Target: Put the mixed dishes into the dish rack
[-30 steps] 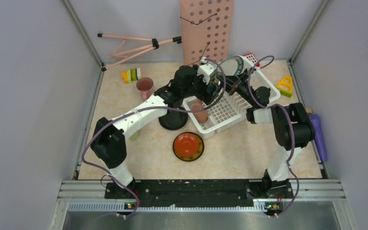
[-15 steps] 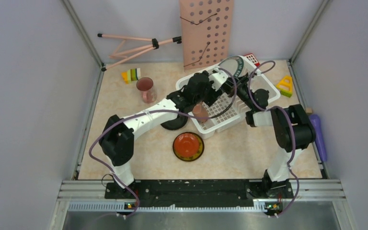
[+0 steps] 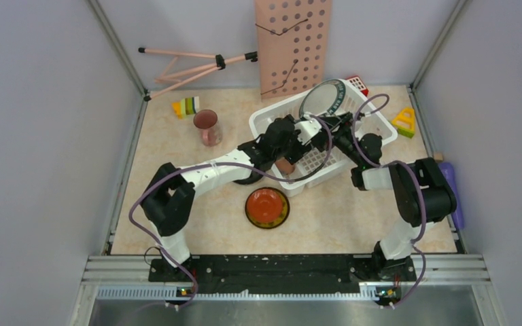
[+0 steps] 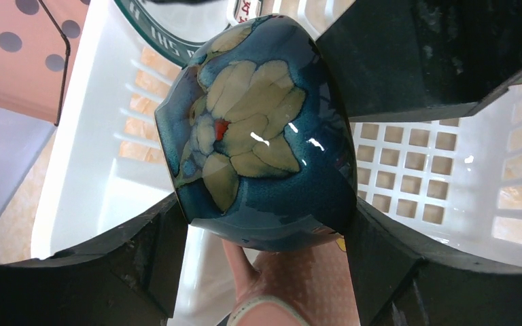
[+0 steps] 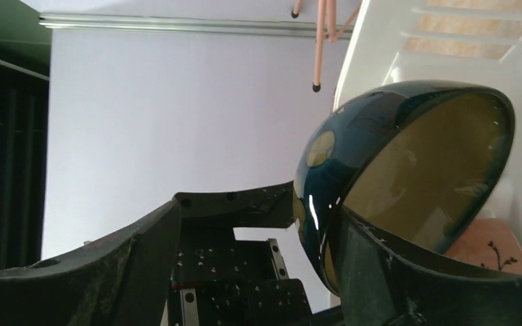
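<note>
A pink perforated board (image 3: 292, 41) stood against the back wall. Left of the board lay a folded pink tripod (image 3: 190, 64) and a striped toy block (image 3: 186, 106). To its right sat a yellow triangular block (image 3: 404, 122), and farther right a purple object (image 3: 451, 190).

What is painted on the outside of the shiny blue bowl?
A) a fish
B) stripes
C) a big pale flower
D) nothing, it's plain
C: in the left wrist view, the blue bowl sits in the left end effector over the white dish rack, and its side shows big pale petals around a small red spot.
</note>
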You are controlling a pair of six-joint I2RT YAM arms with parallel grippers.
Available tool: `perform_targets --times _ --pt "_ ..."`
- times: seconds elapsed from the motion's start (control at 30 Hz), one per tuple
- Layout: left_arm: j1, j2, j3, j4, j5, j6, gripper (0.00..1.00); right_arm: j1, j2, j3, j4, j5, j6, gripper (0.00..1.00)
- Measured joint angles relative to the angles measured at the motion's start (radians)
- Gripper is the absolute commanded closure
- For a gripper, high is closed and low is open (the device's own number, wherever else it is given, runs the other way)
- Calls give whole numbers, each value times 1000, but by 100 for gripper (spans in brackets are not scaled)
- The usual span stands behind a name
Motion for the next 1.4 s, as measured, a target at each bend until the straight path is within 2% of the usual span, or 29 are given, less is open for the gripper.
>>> perform_targets --times 0.27,0.6,0.9,1.1,1.4 --pt "2 2 -1 8 -12 32 100 -26 -141 -3 -255 -15 -168 1" --pt "-1 50 5 8 -16 65 100 -51 -258 117 -813 32 -447 1" --pt "-8 77 28 -6 -37 79 100 -68 -297 223 -1182 153 -591 1" --pt "-11 113 77 -29 -67 101 100 -84 -309 318 -1344 243 -657 1" --pt "-35 242 241 -133 -143 177 100 -140 -384 340 -1495 368 -719 1"
